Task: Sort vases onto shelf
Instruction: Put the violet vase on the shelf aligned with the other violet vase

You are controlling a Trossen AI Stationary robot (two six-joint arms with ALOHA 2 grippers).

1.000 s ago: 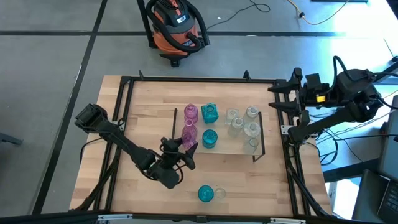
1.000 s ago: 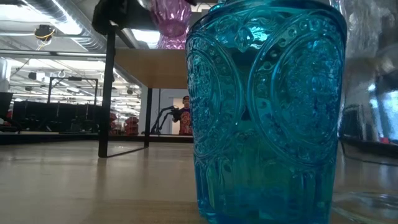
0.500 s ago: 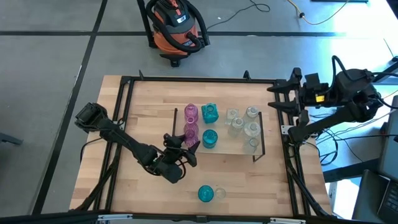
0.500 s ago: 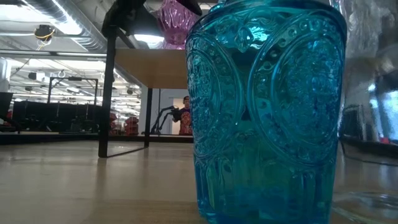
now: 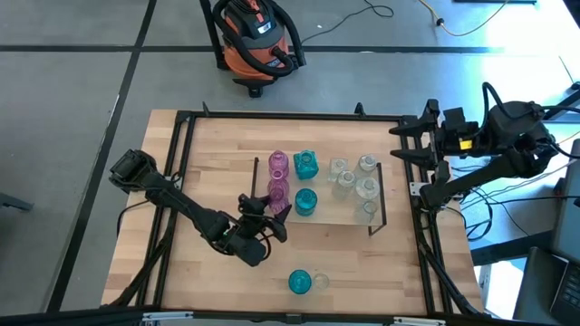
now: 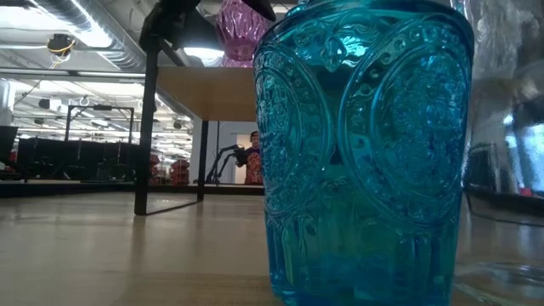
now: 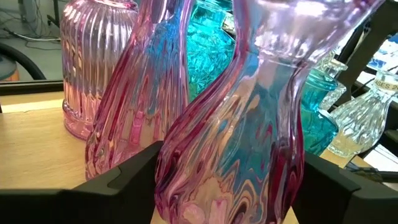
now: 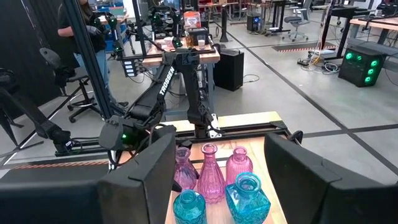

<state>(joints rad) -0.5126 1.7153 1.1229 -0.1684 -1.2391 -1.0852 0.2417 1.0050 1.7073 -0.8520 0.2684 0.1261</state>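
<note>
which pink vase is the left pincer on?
The near one of the three pink vases, at the shelf's front left corner; the left pincer straddles it. The other two stand behind, untouched.

Shelf crowded with vases; tabletop near-left corner free.

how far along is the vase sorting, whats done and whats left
Mostly done, it seems. The shelf already carries two pink vases, two blue ones and a group of clear ones. In hand: the left tool has a third pink vase between its fingers at the shelf's near pink end. Left: a blue vase and a clear one at the table's front edge. The right tool waits off the table's right side.
</note>
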